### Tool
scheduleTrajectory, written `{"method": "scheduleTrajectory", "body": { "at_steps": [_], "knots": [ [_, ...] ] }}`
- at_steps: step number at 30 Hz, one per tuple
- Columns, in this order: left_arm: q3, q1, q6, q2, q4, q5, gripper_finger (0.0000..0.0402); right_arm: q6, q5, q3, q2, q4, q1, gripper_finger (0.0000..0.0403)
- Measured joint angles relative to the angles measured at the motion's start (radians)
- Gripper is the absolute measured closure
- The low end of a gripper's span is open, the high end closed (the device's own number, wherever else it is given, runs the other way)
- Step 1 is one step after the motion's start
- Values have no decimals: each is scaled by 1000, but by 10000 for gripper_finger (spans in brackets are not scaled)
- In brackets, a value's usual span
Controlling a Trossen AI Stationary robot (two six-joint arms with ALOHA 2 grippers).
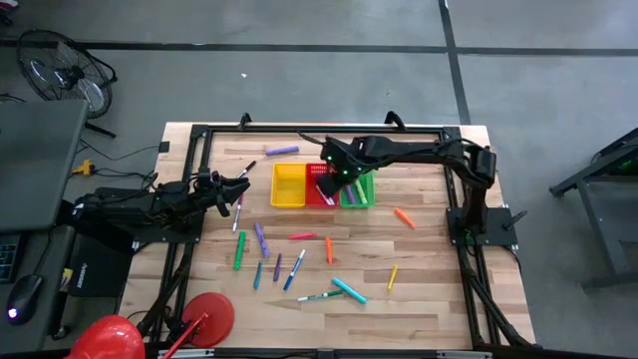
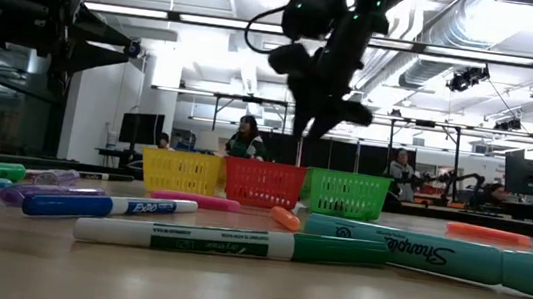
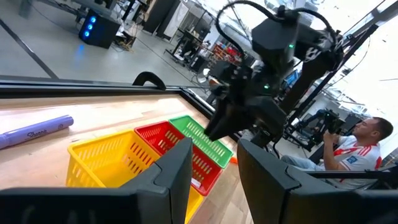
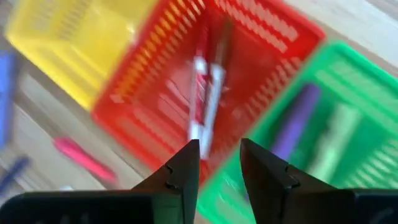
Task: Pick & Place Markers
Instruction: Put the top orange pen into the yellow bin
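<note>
Right end effector parted over the red basket, red marker lying below it

The right end effector (image 4: 219,163) hung above the small red mesh basket (image 1: 317,195), its fingers a little apart and holding nothing. Directly beneath lay a red-and-white marker (image 4: 204,93) in that basket, its long axis running away between the fingers; a purple marker (image 4: 297,119) lay in the neighbouring green mesh basket (image 1: 359,190). The loose markers (image 1: 296,269) lay scattered on the wooden table (image 1: 429,299), in front of, beside and behind the baskets, some close to them. The left end effector (image 3: 211,165) waited at the table's left side, fingers part open and empty, nearer the purple and green markers there, so those judged its reach.
</note>
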Motion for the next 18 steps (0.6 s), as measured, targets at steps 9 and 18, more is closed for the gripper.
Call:
{"method": "scheduleTrajectory", "body": {
  "at_steps": [9, 18],
  "knots": [
    [0, 0, 0, 0, 0, -1, 275, 1, 13, -69, -112, -165, 47, 275],
    [0, 0, 0, 0, 0, -2, 275, 136, 3, -346, -296, -126, 105, 243]
  ]
}}
